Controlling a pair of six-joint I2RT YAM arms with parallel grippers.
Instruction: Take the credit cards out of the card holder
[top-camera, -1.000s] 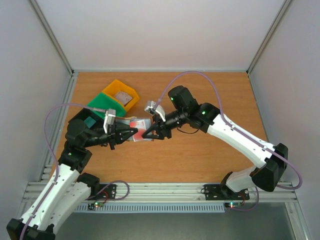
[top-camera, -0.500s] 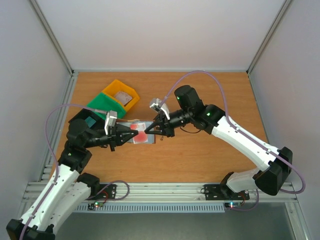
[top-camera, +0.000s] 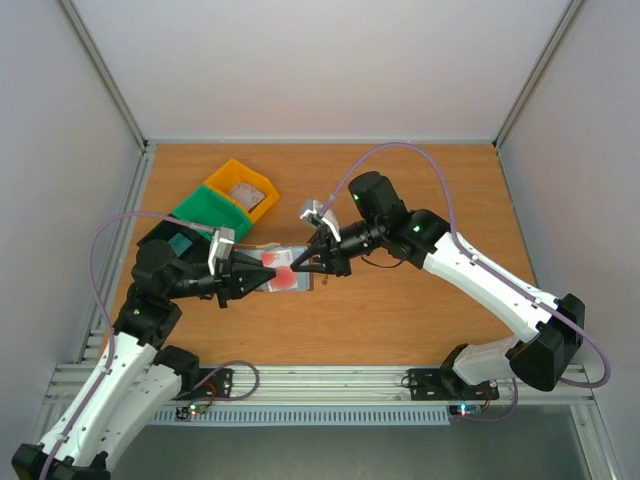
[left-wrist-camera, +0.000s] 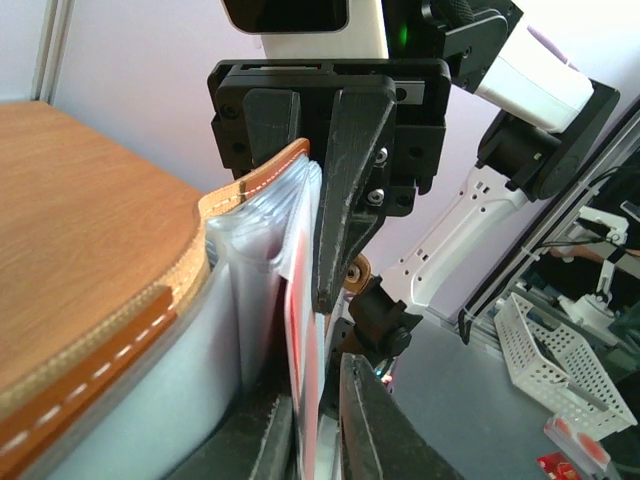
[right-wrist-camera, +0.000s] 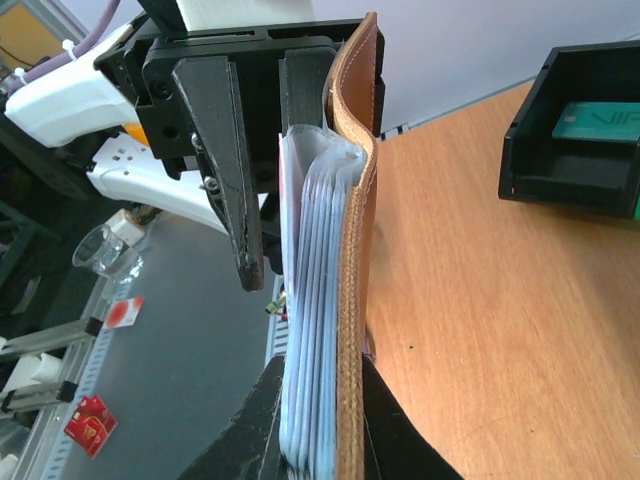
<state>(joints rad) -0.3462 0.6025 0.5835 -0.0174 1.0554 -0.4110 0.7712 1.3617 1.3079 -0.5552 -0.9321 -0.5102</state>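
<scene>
Two arms are meeting over the left half of the worktop (top-camera: 420, 300), and the card holder (top-camera: 290, 262) is sitting between their tips, just in front of the green bin (top-camera: 205, 212) and the yellow bin (top-camera: 245, 185). From above I cannot tell whether it is resting on the wood or being held a little clear of it.

The right fingers (right-wrist-camera: 385, 430) are pressing together on one end of the holder, clamping its brown leather cover and the stack of clear sleeves packed against it. The leather is curving outward past the grip, away from the sleeves.

The left fingers (left-wrist-camera: 375, 430) are facing them from the opposite end. They are nearly closed around the edge of a red card (left-wrist-camera: 300, 350), which is standing on edge beside the outermost clear sleeve. The card is lying mostly within the length of the holder, with red showing from overhead between the two sets of fingers.
</scene>
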